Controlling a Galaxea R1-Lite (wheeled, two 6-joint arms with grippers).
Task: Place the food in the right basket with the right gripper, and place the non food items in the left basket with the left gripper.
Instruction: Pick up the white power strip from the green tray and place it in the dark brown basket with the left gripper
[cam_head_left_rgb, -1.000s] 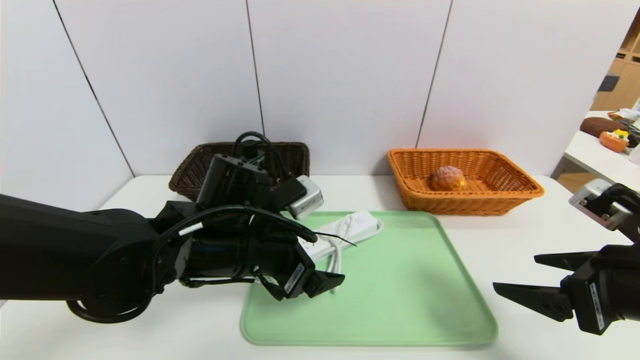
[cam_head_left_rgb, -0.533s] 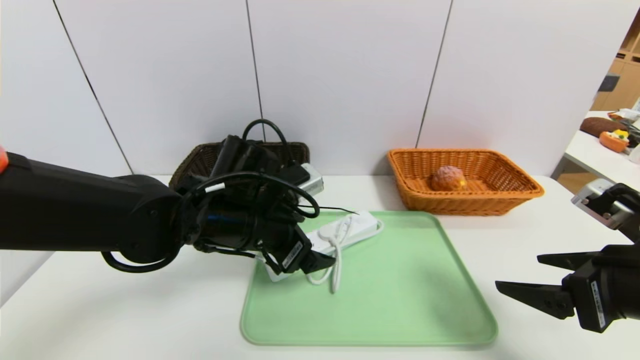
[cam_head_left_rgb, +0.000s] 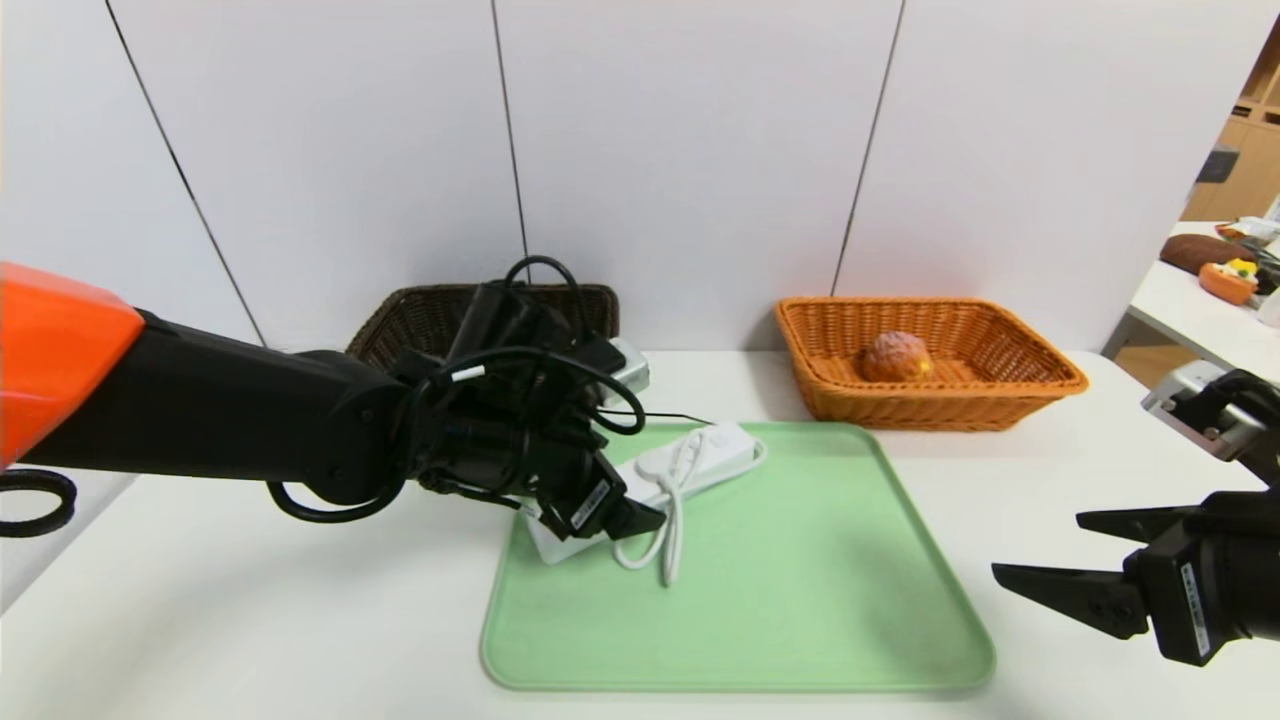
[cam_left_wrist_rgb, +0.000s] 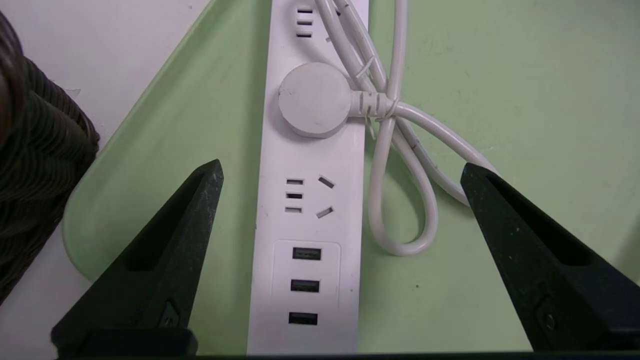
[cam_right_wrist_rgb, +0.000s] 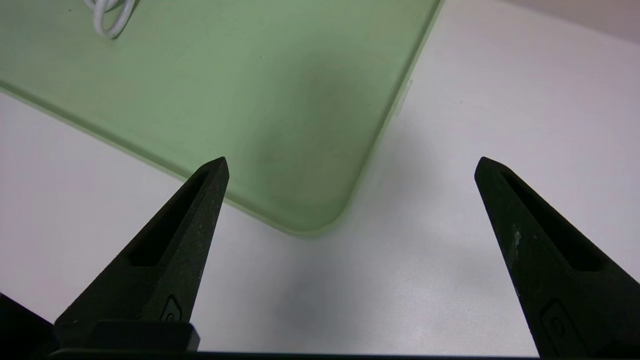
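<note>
Straddling the power strip (cam_left_wrist_rgb: 309, 210) with its fingers wide apart, the left gripper (cam_left_wrist_rgb: 342, 167) hangs low over it without touching, one finger on each long side, probably so that closing will pinch the narrow body. The coiled cord (cam_left_wrist_rgb: 400, 165) loops out at six o'clock from the strip, inside the same gap. Both lie on the green tray (cam_head_left_rgb: 800, 590). At eleven o'clock from the tray stands the left basket (cam_head_left_rgb: 410, 320), partly hidden; at one o'clock the right basket (cam_head_left_rgb: 1010, 395) already holds the food (cam_head_left_rgb: 897, 357). The right gripper (cam_head_left_rgb: 1035, 550), also spread and empty, waits beside the tray at four o'clock.
</note>
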